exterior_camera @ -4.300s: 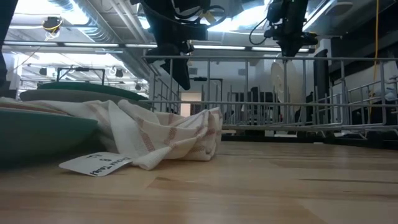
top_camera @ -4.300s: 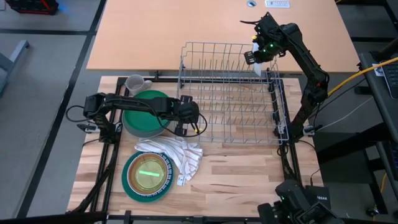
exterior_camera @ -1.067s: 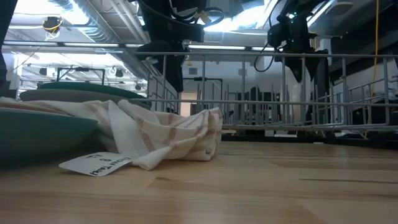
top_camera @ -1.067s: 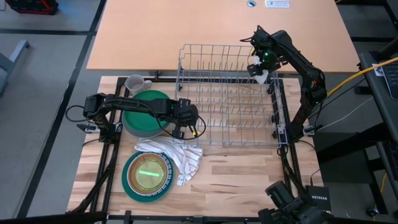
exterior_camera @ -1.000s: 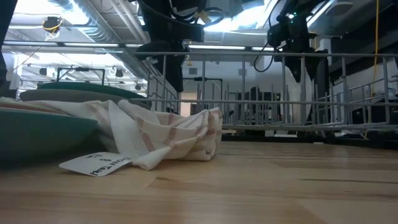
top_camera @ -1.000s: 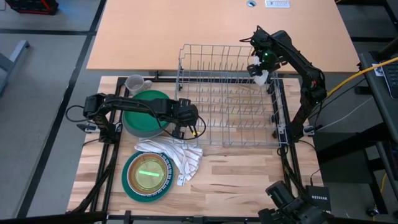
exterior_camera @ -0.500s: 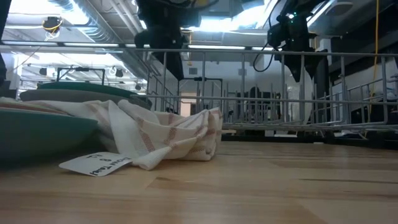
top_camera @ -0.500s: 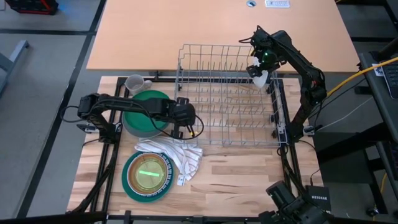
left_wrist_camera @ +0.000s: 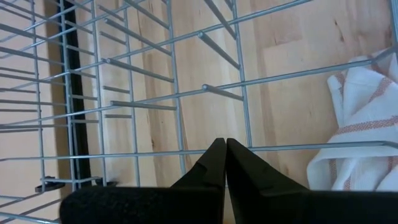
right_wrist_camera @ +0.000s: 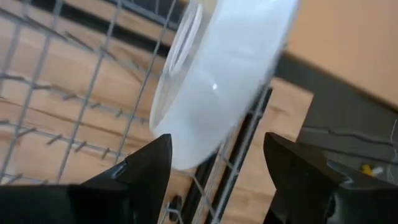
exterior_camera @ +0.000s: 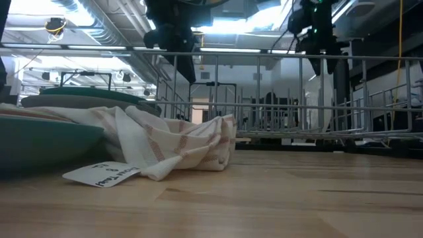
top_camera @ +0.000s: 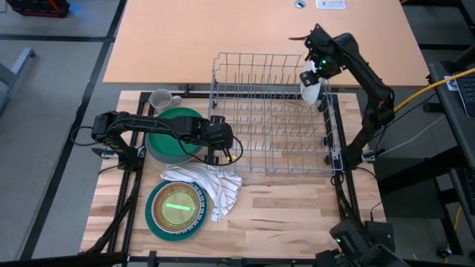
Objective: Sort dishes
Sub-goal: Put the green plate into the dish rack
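A white plate [top_camera: 310,84] stands on edge in the far right corner of the grey wire rack [top_camera: 271,111], tilted, with its lower rim [right_wrist_camera: 186,163] among the wires. My right gripper [top_camera: 317,68] hangs open just above it, one finger on each side of the rim and apart from it. My left gripper [left_wrist_camera: 224,144] is shut and hovers over the rack's near left corner. A green plate on a grey dish [top_camera: 174,135], a grey mug [top_camera: 161,99] and a teal plate holding a plate with a patterned rim and a brown-yellow bowl sit left of the rack.
A white cloth with stripes [top_camera: 210,185] lies crumpled between the teal plate and the rack's near left corner. The rack's upright wires fill most of the table's right half. Bare wood lies along the near edge [top_camera: 297,211], to the right of the cloth.
My right gripper has come down a little and opened, letting go of the white plate; the plate stays standing in the rack. My left gripper, still shut, has lifted a little and shifted slightly toward the table's left edge.
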Tool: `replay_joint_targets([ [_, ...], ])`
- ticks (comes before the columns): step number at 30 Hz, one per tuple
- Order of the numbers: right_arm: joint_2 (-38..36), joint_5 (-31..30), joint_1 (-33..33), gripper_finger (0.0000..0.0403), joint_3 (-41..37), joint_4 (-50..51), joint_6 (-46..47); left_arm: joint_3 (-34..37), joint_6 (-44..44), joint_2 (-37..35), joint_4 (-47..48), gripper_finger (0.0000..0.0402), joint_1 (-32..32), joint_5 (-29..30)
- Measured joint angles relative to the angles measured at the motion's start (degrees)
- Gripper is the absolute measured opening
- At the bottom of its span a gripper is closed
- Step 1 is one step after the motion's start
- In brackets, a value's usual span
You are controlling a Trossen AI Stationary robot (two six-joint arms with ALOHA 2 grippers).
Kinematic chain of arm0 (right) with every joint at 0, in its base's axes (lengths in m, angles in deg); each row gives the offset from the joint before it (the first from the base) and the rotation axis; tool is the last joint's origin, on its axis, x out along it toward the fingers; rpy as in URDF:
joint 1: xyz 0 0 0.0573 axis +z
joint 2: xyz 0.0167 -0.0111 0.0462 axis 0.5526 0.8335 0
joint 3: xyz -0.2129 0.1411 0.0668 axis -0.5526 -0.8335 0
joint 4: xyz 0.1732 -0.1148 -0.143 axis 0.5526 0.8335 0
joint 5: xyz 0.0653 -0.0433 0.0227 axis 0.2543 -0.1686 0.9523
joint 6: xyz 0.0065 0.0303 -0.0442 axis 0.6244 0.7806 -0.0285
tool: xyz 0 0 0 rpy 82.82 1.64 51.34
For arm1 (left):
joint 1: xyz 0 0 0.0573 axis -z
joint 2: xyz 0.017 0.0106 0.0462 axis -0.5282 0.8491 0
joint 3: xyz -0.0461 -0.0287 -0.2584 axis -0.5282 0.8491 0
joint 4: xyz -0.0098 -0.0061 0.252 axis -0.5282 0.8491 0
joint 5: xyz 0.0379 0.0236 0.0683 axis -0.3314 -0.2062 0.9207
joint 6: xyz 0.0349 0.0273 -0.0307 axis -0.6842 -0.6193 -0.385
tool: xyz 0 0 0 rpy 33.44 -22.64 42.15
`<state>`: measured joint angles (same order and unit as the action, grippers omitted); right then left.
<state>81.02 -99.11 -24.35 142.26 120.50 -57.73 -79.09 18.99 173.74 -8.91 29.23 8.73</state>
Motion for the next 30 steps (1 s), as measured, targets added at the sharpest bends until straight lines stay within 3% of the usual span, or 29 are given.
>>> replay_joint_targets([
  [8,-3.6,0.5,0.2,0.0257,8.4,0.0,-0.2,-0.4,1.5,-1.3,3.8,0.0004,0.0,0.0],
  [19,-5.6,22.9,0.7,0.0257,12.4,-0.1,-0.7,-6.3,18.3,-7.4,29.7,0.0004,2.1,-0.1],
  [25,-5.5,24.6,7.2,0.0257,9.8,-3.7,-4.7,-4.7,31.9,-10.2,38.3,0.0004,4.6,-0.5],
  [30,-5.5,24.6,14.7,0.0257,7.8,-8.7,-8.2,-2.6,33.7,-10.3,39.4,0.0004,6.3,-4.1],
])
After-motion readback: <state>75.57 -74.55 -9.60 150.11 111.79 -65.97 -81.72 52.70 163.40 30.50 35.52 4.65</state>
